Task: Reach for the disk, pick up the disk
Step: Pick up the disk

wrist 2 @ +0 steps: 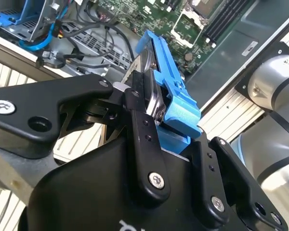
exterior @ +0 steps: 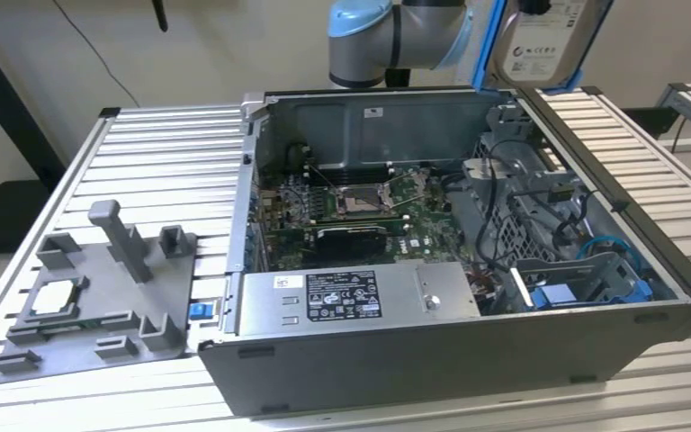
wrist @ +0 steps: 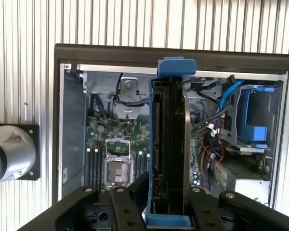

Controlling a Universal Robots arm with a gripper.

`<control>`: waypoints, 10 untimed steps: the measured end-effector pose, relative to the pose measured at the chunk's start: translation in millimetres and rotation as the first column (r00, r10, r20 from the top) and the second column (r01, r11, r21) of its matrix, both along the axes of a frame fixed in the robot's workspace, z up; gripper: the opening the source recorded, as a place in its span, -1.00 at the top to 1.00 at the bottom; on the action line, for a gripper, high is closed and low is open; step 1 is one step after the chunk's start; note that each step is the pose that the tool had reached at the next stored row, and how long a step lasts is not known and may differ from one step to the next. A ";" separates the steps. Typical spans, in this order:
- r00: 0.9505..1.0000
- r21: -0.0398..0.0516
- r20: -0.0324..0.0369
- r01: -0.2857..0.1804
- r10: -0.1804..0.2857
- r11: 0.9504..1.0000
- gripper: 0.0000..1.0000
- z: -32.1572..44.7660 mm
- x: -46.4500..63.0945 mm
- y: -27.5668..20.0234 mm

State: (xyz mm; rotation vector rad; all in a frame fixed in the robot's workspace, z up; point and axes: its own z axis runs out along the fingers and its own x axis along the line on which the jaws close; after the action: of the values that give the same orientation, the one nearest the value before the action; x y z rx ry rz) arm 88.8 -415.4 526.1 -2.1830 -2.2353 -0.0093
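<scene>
The pick-up step looks done. The gripper [wrist 2: 156, 113] is closed on the disk [wrist 2: 164, 82], its black fingers [wrist 2: 142, 130] clamped on the two flat faces in the second wrist view, with the blue frame riding between them. In the first wrist view the disk [wrist: 168, 144] stands on edge between the fingers [wrist: 127, 207].

Taking the open computer case [exterior: 442, 360] as the landmark: in the exterior view the disk [exterior: 543, 40] hangs well above the case's far rim, clear of it, label facing the camera, just beside the arm [exterior: 376, 40]. It touches nothing inside. The drive bay [exterior: 592, 288] with its blue fittings sits in the case's near corner on the exterior view's right, well below the disk. The grey fixture [exterior: 94, 288] lies on the table [exterior: 166, 153] beside the case, on the exterior view's left.

Judged from this, reaching and lifting are complete. Any further move calls for a steady grip on a smooth metal slab, and for keeping it clear of the case rim and the loose cables [exterior: 538, 180] under it.
</scene>
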 end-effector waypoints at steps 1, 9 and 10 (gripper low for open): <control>1.000 0.000 0.000 0.000 0.000 1.000 1.00 0.0 0.2 -2.6; 1.000 0.000 -0.002 0.000 0.000 1.000 1.00 -0.1 2.1 -23.8; 1.000 0.000 -0.003 0.000 0.000 1.000 1.00 -0.1 2.4 -26.4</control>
State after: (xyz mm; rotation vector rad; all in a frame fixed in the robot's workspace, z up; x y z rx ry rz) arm 91.2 -441.8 526.0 -2.1816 -2.2339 -0.0064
